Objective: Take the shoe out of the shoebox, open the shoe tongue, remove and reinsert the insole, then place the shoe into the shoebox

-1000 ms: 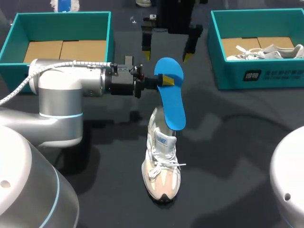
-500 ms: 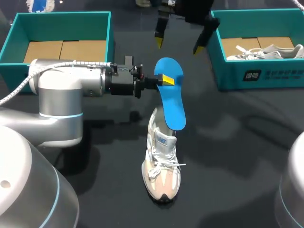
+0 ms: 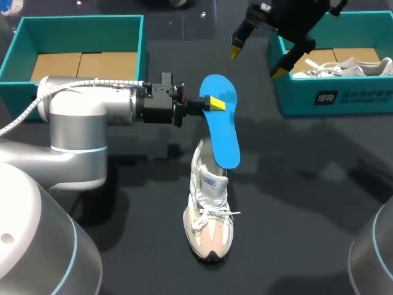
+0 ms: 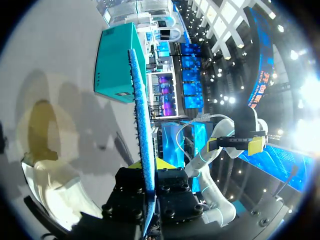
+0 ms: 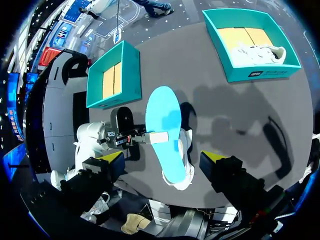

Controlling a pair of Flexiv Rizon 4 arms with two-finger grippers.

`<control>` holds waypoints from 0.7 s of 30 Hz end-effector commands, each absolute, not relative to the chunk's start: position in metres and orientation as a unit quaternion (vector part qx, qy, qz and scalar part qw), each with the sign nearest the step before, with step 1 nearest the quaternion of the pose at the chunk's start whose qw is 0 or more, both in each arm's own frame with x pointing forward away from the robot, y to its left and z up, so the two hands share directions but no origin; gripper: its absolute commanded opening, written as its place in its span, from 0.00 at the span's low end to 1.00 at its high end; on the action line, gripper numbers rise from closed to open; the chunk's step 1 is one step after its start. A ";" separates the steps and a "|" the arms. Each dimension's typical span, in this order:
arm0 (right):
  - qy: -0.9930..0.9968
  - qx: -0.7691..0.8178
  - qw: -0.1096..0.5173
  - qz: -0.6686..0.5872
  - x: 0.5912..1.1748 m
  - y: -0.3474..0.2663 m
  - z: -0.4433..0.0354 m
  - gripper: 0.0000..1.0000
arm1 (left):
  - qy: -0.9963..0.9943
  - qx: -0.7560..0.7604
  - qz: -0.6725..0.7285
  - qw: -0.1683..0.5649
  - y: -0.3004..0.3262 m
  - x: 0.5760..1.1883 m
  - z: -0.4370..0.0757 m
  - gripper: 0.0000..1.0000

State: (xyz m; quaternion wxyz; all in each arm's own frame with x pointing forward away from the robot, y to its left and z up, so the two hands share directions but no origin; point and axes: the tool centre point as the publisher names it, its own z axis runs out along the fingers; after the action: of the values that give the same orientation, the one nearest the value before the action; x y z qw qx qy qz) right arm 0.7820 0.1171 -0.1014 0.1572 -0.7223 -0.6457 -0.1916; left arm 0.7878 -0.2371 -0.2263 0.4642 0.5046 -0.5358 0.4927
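Note:
A blue insole hangs tilted over the table's middle, with my left gripper shut on its upper part. Its lower end is at the heel opening of a white and beige shoe that stands upright on the dark table. The left wrist view has the insole edge-on between the fingers, and the shoe beside it. My right gripper is open and empty, high up near the right shoebox. From the right wrist view, the insole and shoe lie far below the open right gripper.
A teal shoebox with cardboard inside sits at the back left. The right shoebox holds another white shoe. My left arm stretches across the left half of the table.
My right gripper has swung up and to the right, away from the insole toward the right shoebox, still open. The left arm, insole and shoe have not moved.

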 end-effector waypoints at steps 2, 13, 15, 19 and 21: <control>-0.602 -0.659 0.300 -0.337 0.784 0.107 -0.115 1.00 | -0.535 0.505 0.494 0.463 -0.237 0.787 -0.226 0.00; -0.579 -0.622 0.355 -0.390 0.788 0.101 -0.139 1.00 | -0.535 0.505 0.494 0.463 -0.237 0.787 -0.226 0.00; -0.575 -0.621 0.359 -0.394 0.789 0.101 -0.141 1.00 | -0.535 0.505 0.494 0.463 -0.237 0.787 -0.226 0.00; -0.568 -0.616 0.367 -0.404 0.789 0.100 -0.145 1.00 | -0.535 0.505 0.494 0.463 -0.237 0.787 -0.226 0.00; -0.564 -0.613 0.370 -0.411 0.788 0.099 -0.147 1.00 | -0.535 0.505 0.494 0.463 -0.237 0.787 -0.226 0.00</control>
State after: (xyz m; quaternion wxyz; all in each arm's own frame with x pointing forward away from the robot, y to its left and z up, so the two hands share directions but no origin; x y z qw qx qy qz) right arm 0.7924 0.1004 -0.1406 0.3144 -0.6491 -0.6007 -0.3449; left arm 0.7877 -0.2370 -0.2263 0.4642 0.5046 -0.5358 0.4928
